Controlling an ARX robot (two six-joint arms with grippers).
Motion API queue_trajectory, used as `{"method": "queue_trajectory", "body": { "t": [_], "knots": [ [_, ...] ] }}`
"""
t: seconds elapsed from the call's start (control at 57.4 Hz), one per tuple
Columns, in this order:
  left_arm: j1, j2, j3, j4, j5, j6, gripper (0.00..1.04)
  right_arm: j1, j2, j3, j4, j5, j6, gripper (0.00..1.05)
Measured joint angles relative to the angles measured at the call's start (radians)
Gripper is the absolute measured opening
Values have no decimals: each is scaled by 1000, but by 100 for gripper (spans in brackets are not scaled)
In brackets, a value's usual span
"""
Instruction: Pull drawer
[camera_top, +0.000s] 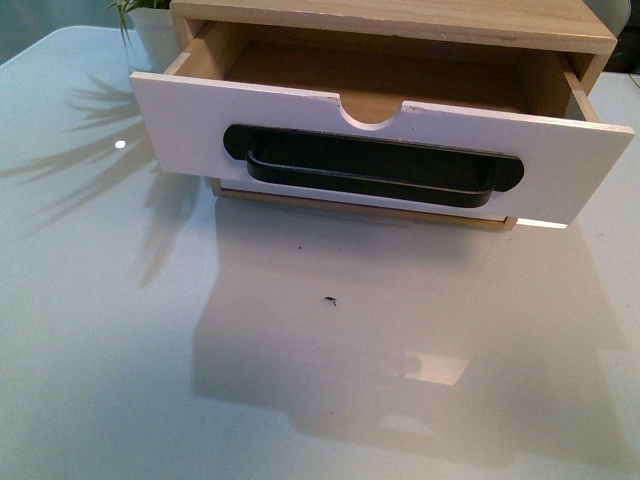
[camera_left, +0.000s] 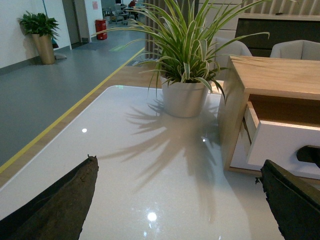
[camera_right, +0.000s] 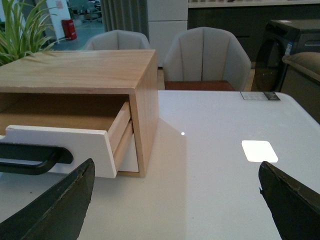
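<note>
Drawer (camera_top: 300, 115) sits pulled out; left fingers (camera_left: 55, 205) and right fingers (camera_right: 55, 210) spread apart.

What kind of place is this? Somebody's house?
Probably not a house; it looks like an office lobby or lounge: grey armchairs, a big open floor with a yellow line, and a potted plant by the wall.

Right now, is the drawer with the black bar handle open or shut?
Open. The drawer has its white front well forward of the wooden cabinet, and its side walls and inner floor show behind it.
</note>
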Motion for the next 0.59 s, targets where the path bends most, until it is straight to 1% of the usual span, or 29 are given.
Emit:
{"method": "queue_trajectory", "body": {
  "t": [0.592],
  "knots": [
    [0,0,0,0,0,0,97,0,0,0,0,0,0,96]
  ]
}}
